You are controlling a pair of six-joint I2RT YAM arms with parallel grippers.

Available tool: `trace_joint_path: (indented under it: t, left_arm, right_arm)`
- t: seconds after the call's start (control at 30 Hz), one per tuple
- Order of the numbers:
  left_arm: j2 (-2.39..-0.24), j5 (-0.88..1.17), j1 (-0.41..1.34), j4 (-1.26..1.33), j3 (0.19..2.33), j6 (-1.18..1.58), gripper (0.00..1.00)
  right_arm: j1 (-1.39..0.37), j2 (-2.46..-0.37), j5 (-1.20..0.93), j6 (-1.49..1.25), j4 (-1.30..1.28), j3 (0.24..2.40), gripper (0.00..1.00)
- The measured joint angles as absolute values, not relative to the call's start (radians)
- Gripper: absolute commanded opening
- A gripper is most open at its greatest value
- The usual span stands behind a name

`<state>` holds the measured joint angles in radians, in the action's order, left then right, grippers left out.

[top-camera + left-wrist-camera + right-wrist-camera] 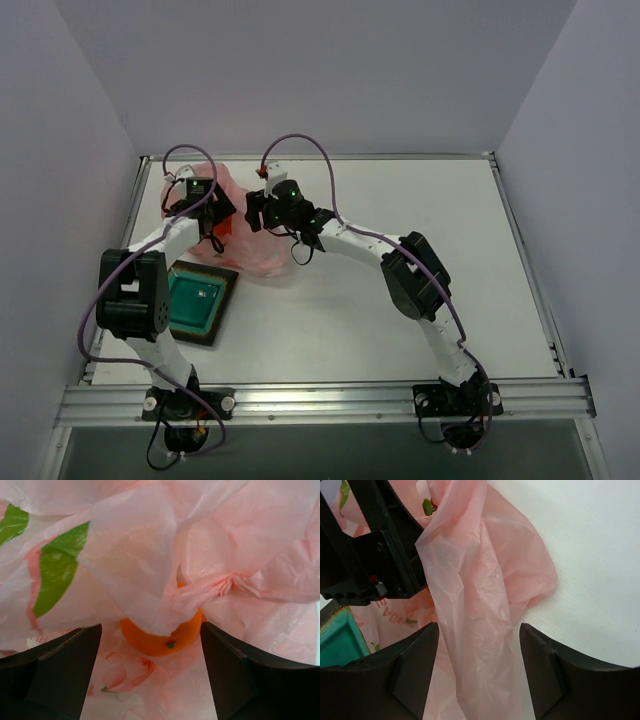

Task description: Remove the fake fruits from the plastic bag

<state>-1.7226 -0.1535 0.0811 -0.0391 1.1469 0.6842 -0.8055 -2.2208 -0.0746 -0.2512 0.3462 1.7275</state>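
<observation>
So at this point the round orange fruit (156, 641) was inside the pink plastic bag (252, 250), and the left gripper (150, 630) was the one lined up on it. In the left wrist view the orange sat dead ahead of the jaws and centred in the gap, just past the tips. The jaws were spread wide with nothing in them. It's round, so there was no long axis to worry about, and its little stem dimple faced the camera. The catch was a loose flap of the bag's film draped over the top half of the orange, so I reckon closing straight in risked pinching plastic along with the fruit. The right gripper (477, 627) was at the bag's right side. Its jaws were parted too, with a tall fold of the pink film running up between them, not clamped as far as I could tell. From overhead the bag lay on the white desk (420, 210), with the dark tray with teal inside (190, 312) just off its near-left corner. I couldn't pick out the other fruits for sure. The left arm was clearly nearer the orange.
</observation>
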Motion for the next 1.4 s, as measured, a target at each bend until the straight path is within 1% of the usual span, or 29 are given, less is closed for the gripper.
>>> trace_joint_path:
  t: [0.1,0.17,0.2,0.3,0.43,0.53,0.6,0.63,0.67,0.73,0.77,0.8,0.87,0.9,0.93,1.0,1.1,1.4]
  left_arm:
    - [-1.753,-0.136,0.08,-0.023,1.15,0.685,0.79]
    - [-1.769,-0.129,0.08,-0.016,1.15,0.685,0.79]
    - [-1.776,-0.126,0.08,-0.011,1.15,0.686,0.82]
    - [-1.794,-0.112,0.08,0.007,1.15,0.689,0.84]
    - [-1.811,-0.097,0.08,0.037,1.15,0.694,0.85]
    - [-1.824,-0.089,0.08,0.06,1.15,0.7,0.85]
    - [-1.831,-0.082,0.08,0.07,1.15,0.702,0.85]
    - [-1.834,-0.081,0.08,0.076,1.15,0.704,0.84]
    - [-1.837,-0.078,0.08,0.081,1.15,0.706,0.81]
    - [-1.839,-0.075,0.08,0.09,1.148,0.712,0.75]
    - [-1.839,-0.073,0.08,0.093,1.147,0.715,0.71]
    - [-1.839,-0.07,0.08,0.1,1.146,0.717,0.69]
    - [-1.839,-0.065,0.08,0.111,1.14,0.719,0.63]
    - [-1.838,-0.063,0.08,0.117,1.137,0.719,0.58]
    - [-1.835,-0.059,0.08,0.122,1.133,0.72,0.54]
    - [-1.828,-0.054,0.08,0.12,1.127,0.719,0.49]
    - [-1.807,-0.046,0.08,0.109,1.126,0.719,0.46]
    - [-1.642,-0.023,0.08,0.064,1.096,0.719,0.42]
  right_arm:
    - [-0.805,-2.221,-0.075,-0.249,0.346,1.728,0.65]
    - [-0.805,-2.222,-0.076,-0.249,0.346,1.728,0.65]
    - [-0.805,-2.223,-0.079,-0.249,0.346,1.728,0.65]
    - [-0.805,-2.223,-0.085,-0.249,0.346,1.728,0.65]
    - [-0.805,-2.224,-0.094,-0.251,0.346,1.728,0.64]
    - [-0.804,-2.233,-0.101,-0.254,0.349,1.728,0.66]
    - [-0.804,-2.244,-0.106,-0.258,0.348,1.727,0.71]
    - [-0.804,-2.252,-0.109,-0.261,0.352,1.727,0.71]
    - [-0.804,-2.259,-0.112,-0.26,0.354,1.727,0.71]
    - [-0.801,-2.273,-0.113,-0.265,0.361,1.722,0.68]
    - [-0.8,-2.278,-0.117,-0.268,0.369,1.713,0.65]
    - [-0.798,-2.281,-0.12,-0.272,0.372,1.704,0.55]
    - [-0.793,-2.286,-0.125,-0.282,0.378,1.689,0.44]
    - [-0.79,-2.287,-0.128,-0.286,0.379,1.682,0.35]
    - [-0.786,-2.287,-0.13,-0.286,0.38,1.678,0.32]
    - [-0.785,-2.287,-0.134,-0.295,0.387,1.674,0.3]
    - [-0.78,-2.287,-0.138,-0.306,0.405,1.673,0.3]
    - [-0.778,-2.287,-0.129,-0.349,0.439,1.669,0.29]
